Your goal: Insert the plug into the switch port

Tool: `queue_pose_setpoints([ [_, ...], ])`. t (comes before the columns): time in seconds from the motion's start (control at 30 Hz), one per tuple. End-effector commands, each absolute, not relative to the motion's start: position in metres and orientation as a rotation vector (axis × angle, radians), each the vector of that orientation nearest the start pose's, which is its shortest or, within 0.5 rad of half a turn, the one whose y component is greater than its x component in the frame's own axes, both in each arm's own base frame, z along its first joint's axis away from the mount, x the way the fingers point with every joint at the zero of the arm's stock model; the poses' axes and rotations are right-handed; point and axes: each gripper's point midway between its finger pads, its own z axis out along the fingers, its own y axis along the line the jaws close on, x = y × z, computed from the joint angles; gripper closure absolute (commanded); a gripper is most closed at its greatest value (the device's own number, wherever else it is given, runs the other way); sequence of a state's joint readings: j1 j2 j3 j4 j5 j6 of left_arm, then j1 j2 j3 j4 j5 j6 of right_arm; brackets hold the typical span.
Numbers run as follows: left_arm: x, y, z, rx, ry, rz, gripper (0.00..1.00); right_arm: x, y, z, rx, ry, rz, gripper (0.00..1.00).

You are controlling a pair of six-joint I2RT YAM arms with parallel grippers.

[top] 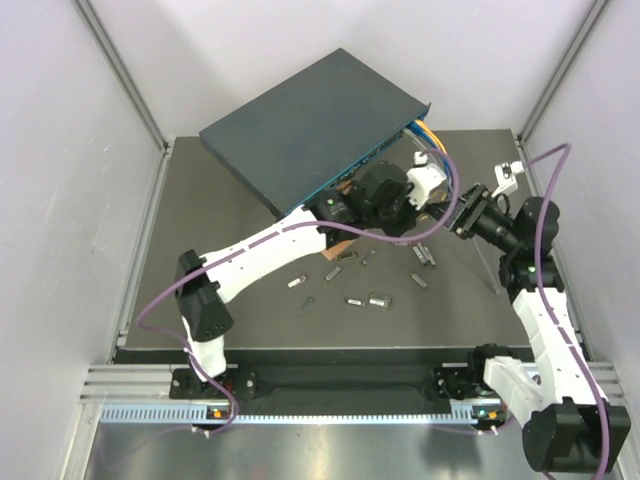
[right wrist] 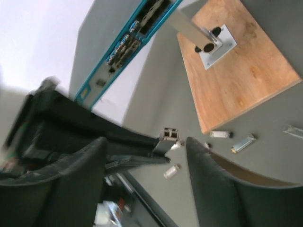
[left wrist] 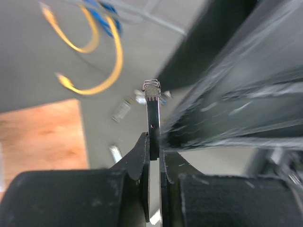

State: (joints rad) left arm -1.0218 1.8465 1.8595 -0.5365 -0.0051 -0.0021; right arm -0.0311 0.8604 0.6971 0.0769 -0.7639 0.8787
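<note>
Clearly the weak spot is the grip: the left fingers (left wrist: 137, 161) are pinched narrow on the near tail of the plug (left wrist: 152, 111), so most of its thin body stands free beyond them, metal tip foremost. The switch (top: 300, 125) sits at the far middle of the bench (top: 250, 320), propped at a tilt, its teal face (right wrist: 120, 47) with the row of sockets turned toward the near right. In the right wrist view the plug is apart from that face, not yet at any socket. If the tip meets a socket rim off-square, the long free length would likely swivel or slide in the pinch. A hard push could also rock the switch, which seems to lean on a metal post (right wrist: 191, 30) fixed to the wooden board (right wrist: 241, 71). The right fingers (right wrist: 222, 184) are spread wide, holding nothing, one on either side of the plug and close to it, so a small sideways move by either arm could knock it askew. Yellow cables (left wrist: 104, 71) already leave the face and might crowd the approach.
</note>
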Motion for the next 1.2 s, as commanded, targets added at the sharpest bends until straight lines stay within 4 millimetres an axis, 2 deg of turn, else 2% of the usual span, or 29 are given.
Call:
queue_pose_setpoints([
  [0.0,0.256,-0.428,0.309,1.068,1.860,-0.856,1.00,0.259,0.138,0.326,-0.178,1.742,1.152,0.32],
  [0.03,0.263,-0.415,0.302,1.054,1.905,-0.886,1.00,0.255,0.135,0.321,-0.182,1.779,1.133,0.25],
  [0.07,0.248,-0.415,0.306,1.097,1.907,-1.025,1.00,0.250,0.134,0.331,-0.250,1.754,1.105,0.15],
  [0.13,0.243,-0.401,0.303,1.115,1.935,-1.104,1.00,0.243,0.131,0.331,-0.408,1.714,1.001,0.13],
  [0.2,0.221,-0.395,0.311,1.172,1.905,-1.212,1.00,0.231,0.130,0.329,-0.562,1.677,0.906,0.10],
  [0.23,0.214,-0.392,0.309,1.196,1.909,-1.246,1.00,0.223,0.130,0.333,-0.621,1.636,0.859,0.07],
  [0.27,0.205,-0.389,0.309,1.223,1.910,-1.284,1.00,0.216,0.130,0.332,-0.673,1.618,0.828,0.01],
  [0.33,0.184,-0.385,0.313,1.277,1.900,-1.393,1.00,0.207,0.128,0.337,-0.828,1.505,0.679,0.00],
  [0.37,0.176,-0.384,0.314,1.308,1.886,-1.431,1.00,0.199,0.129,0.334,-0.876,1.494,0.661,0.00],
  [0.4,0.165,-0.380,0.316,1.337,1.878,-1.486,1.00,0.197,0.127,0.334,-0.985,1.417,0.567,0.00],
  [0.47,0.153,-0.376,0.313,1.366,1.880,-1.548,1.00,0.181,0.132,0.331,-1.122,1.330,0.525,0.00],
  [0.5,0.147,-0.374,0.312,1.376,1.884,-1.576,1.00,0.172,0.132,0.317,-1.237,1.282,0.478,0.00],
  [0.53,0.140,-0.372,0.307,1.389,1.896,-1.615,1.00,0.166,0.134,0.313,-1.293,1.246,0.470,0.01],
  [0.57,0.136,-0.371,0.305,1.393,1.910,-1.632,1.00,0.160,0.137,0.314,-1.341,1.199,0.464,0.07],
  [0.63,0.129,-0.371,0.298,1.404,1.936,-1.667,1.00,0.147,0.140,0.303,-1.447,1.139,0.458,0.15],
  [0.67,0.127,-0.371,0.296,1.398,1.954,-1.680,1.00,0.140,0.142,0.305,-1.482,1.106,0.455,0.22],
  [0.7,0.126,-0.371,0.294,1.396,1.965,-1.689,1.00,0.138,0.142,0.305,-1.552,1.016,0.397,0.25],
  [0.73,0.125,-0.371,0.291,1.392,1.975,-1.701,1.00,0.129,0.144,0.298,-1.576,1.032,0.447,0.27],
  [0.8,0.121,-0.371,0.290,1.387,1.993,-1.745,1.00,0.126,0.145,0.301,-1.631,0.969,0.414,0.33],
  [0.93,0.116,-0.373,0.282,1.365,2.042,-1.825,1.00,0.120,0.154,0.292,-1.731,0.928,0.467,0.38],
  [1.03,0.117,-0.375,0.278,1.355,2.062,-1.836,1.00,0.121,0.160,0.287,-1.776,0.938,0.486,0.42],
  [1.07,0.117,-0.376,0.277,1.350,2.068,-1.843,1.00,0.129,0.162,0.287,-1.783,0.926,0.451,0.43],
  [1.17,0.118,-0.378,0.274,1.330,2.094,-1.857,1.00,0.129,0.171,0.284,-1.791,0.944,0.473,0.45],
])
